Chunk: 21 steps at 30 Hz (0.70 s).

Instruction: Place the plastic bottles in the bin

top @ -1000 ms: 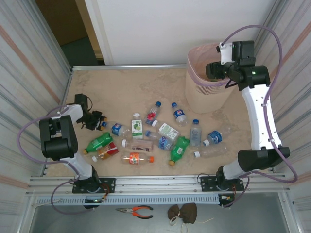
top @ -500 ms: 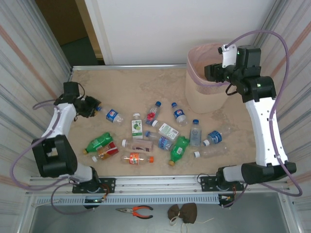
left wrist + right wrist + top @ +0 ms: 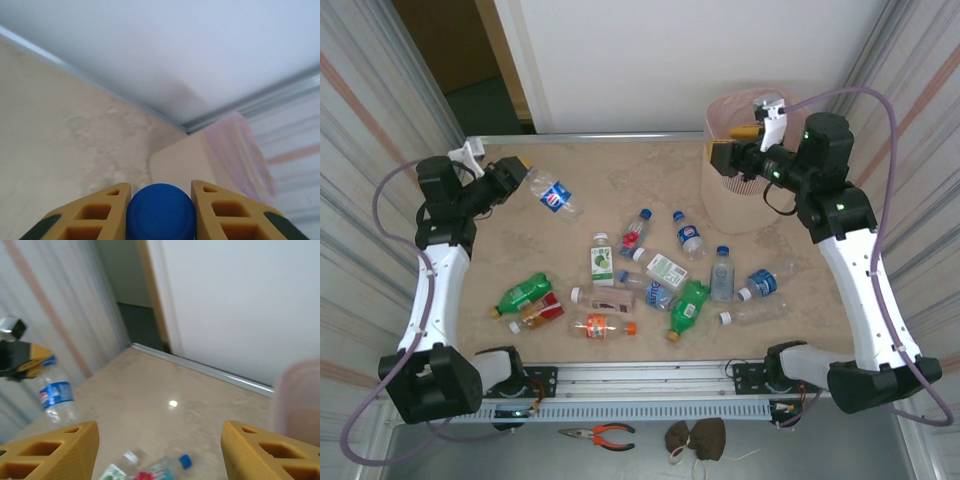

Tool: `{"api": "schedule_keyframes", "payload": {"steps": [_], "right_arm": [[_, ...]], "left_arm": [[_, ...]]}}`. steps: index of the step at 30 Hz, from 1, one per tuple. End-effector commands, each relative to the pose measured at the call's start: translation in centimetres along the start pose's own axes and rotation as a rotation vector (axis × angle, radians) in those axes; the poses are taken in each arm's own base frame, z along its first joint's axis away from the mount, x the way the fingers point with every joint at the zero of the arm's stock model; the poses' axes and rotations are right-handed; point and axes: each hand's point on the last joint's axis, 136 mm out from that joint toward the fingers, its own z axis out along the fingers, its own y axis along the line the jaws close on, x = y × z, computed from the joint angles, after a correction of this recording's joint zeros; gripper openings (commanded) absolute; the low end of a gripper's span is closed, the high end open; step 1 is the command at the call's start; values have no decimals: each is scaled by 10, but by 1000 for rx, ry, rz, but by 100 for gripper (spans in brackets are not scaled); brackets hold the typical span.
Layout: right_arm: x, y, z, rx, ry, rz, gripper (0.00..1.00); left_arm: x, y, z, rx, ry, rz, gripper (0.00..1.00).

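L tool (image 3: 512, 177) grips a clear bottle (image 3: 553, 194) by its blue cap & has just lifted it off the desk (image 3: 620, 175), near the far left corner. R tool (image 3: 160, 440) is wide, empty, by the bin (image 3: 735, 205), far right. I think it goes to the bin next. More bottles (image 3: 688, 305) lie mid desk.

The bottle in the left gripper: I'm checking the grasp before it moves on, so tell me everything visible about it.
The clear bottle is small, see-through plastic with a blue label bearing a white and red mark and a blue cap. The left gripper clamps its cap end between yellow fingers. The body juts out free, tilted, seemingly lifted off the table at its far left. Nothing else touches it.
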Motion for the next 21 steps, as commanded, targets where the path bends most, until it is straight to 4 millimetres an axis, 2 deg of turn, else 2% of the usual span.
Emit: {"api": "schedule_keyframes", "payload": {"steps": [1, 6, 11, 16, 21], "right_arm": [[-16, 42, 0, -178, -79, -25, 64], [-9, 84, 8, -347, -73, -61, 64], [-2, 133, 2, -572, -65, -109, 69], [8, 168, -8, -727, -49, -163, 75], [20, 187, -9, -796, -26, -199, 83]], "left_arm": [[0, -75, -8, 281, -3, 267, 25], [29, -141, -11, 490, 71, 509, 27], [66, -203, -29, 741, 136, 719, 22], [88, -244, -52, 918, 158, 849, 18], [109, -276, -77, 1083, 178, 937, 17]]}}
